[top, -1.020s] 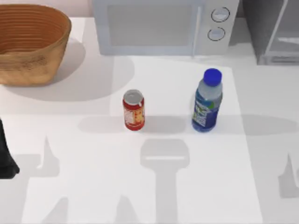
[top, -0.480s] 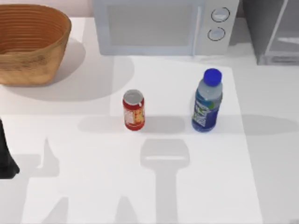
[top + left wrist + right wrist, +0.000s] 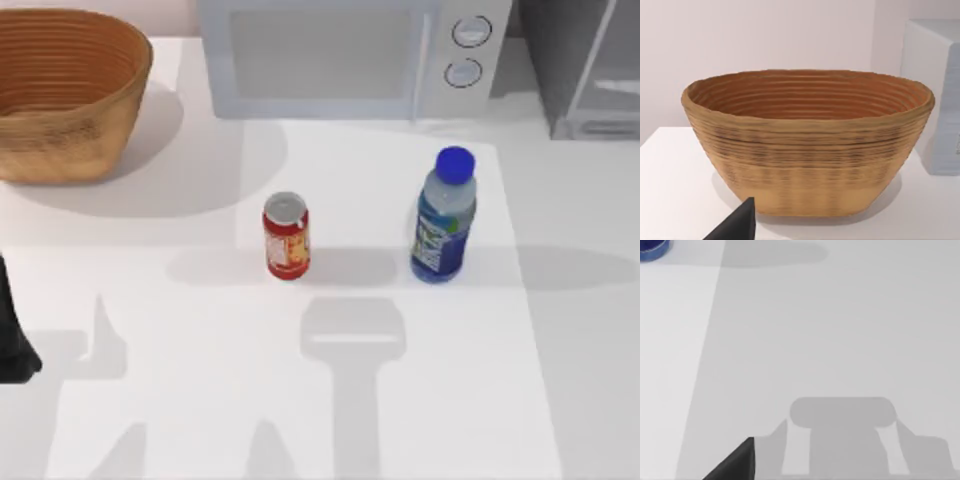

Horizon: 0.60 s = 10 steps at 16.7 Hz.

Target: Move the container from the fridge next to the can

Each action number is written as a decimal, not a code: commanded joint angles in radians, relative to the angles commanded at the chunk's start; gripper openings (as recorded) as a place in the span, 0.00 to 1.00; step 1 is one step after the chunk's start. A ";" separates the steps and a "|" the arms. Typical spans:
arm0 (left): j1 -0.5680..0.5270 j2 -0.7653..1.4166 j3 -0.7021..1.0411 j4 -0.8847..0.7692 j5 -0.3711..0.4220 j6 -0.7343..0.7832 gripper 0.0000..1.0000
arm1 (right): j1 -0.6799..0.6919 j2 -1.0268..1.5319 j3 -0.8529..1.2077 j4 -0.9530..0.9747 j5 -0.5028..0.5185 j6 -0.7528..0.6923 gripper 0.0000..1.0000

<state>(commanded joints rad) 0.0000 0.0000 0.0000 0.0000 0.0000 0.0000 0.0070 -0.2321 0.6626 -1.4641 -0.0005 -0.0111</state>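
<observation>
The container (image 3: 443, 218) already stands upright on the worktop (image 3: 300, 400), right of centre in the top view, out of the fridge (image 3: 585, 65) at upper right — near the can (image 3: 286, 236) but apart, so the job looks essentially finished. It is a clear bottle, blue cap, blue-green label. Whether either tool is open, I cannot tell.

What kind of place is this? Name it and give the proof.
Likely a mock kitchen counter in a simulation: a white microwave and a grey fridge stand at the back of a white table, with a woven basket beside them.
</observation>
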 joint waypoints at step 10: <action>0.000 0.000 0.000 0.000 0.000 0.000 1.00 | -0.456 0.474 0.215 -0.088 -0.261 -0.473 1.00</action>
<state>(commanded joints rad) 0.0000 0.0000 0.0000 0.0000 0.0000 0.0000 -0.4495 0.2421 0.8777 -1.5520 -0.2615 -0.4845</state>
